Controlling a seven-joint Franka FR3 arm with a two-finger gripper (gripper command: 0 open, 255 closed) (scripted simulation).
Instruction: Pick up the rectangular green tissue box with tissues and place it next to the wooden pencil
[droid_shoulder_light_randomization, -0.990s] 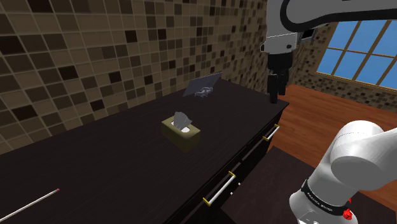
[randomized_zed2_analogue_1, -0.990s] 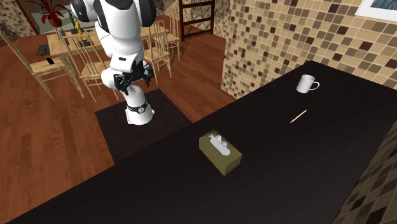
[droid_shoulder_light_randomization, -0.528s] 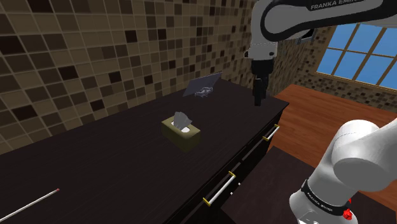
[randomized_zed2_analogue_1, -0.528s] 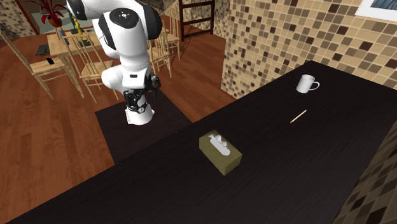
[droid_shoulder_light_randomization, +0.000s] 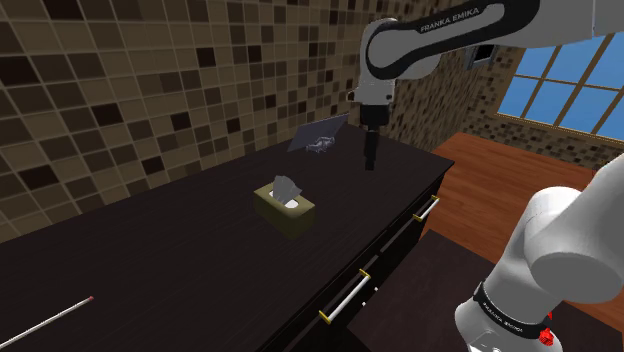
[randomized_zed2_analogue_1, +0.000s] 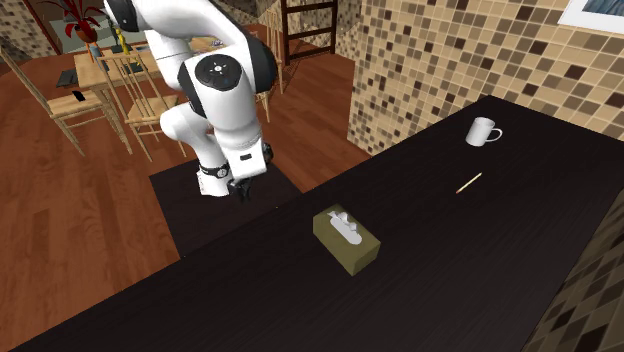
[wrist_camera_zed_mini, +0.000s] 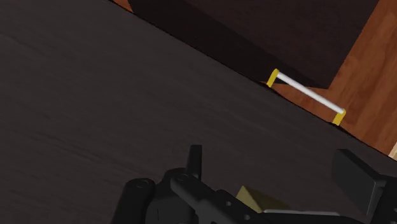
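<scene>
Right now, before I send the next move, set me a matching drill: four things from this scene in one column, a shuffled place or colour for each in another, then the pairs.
1. tissue box
2. pencil
3. mug
4. gripper

A. white, upright, at the counter end beyond the pencil
B. black, open, in the air
C. olive, mid-counter, tissue poking up
D. thin, pale, lying between the mug and the tissue box

Pairs: 1-C, 2-D, 3-A, 4-B
</scene>
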